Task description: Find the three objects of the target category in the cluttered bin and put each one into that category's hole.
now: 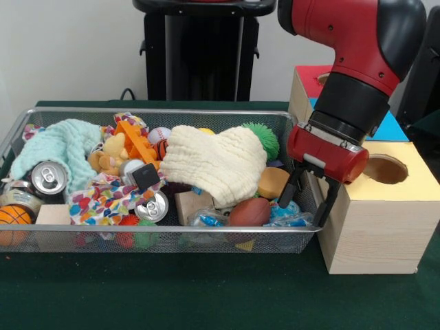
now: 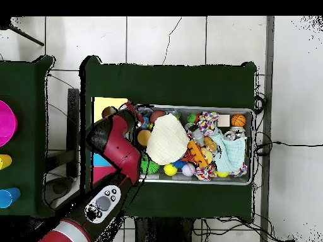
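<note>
The wire mesh bin (image 1: 158, 230) lies across the green table, full of clutter; it also shows in the overhead view (image 2: 202, 183). A crinkly clear packet with blue print (image 1: 206, 218) lies at the bin's front, right of a silver can. Another such packet (image 1: 289, 214) lies in the front right corner. A third does not show. My gripper (image 1: 306, 203) hangs open and empty over the bin's right end, its fingers just above the corner packet and beside the wooden box with the yellow top and round hole (image 1: 385, 168). In the overhead view the arm (image 2: 120, 142) hides the gripper.
A cream cloth (image 1: 216, 161) and a mint cloth (image 1: 58, 148) cover much of the clutter. Two cans (image 1: 48, 177) (image 1: 152, 206), a brown football (image 1: 249, 212), a basketball (image 1: 14, 216) and a green spiky ball (image 1: 265, 137) lie in the bin. Red-topped (image 1: 313, 72) and blue-topped (image 1: 395, 127) boxes stand behind.
</note>
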Robot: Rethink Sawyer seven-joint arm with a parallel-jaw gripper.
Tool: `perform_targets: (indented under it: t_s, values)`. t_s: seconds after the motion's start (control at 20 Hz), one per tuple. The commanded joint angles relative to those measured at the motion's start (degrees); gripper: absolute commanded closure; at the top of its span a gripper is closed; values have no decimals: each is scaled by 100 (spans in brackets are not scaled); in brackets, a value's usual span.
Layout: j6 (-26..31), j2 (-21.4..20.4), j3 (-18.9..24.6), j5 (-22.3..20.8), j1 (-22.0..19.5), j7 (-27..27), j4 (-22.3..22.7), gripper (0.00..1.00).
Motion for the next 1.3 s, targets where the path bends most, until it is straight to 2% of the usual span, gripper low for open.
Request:
perform_targets:
  t_s: [0.05, 0.55, 0.9, 1.3]
  values:
    - [1319, 998, 269, 28, 54, 2252, -419, 0]
    - [1716, 1046, 172, -347, 23, 2707, -541, 0]
    - [1815, 931, 245, -527, -21, 2849, -476, 0]
    - [1882, 983, 196, -656, -59, 2938, -561, 0]
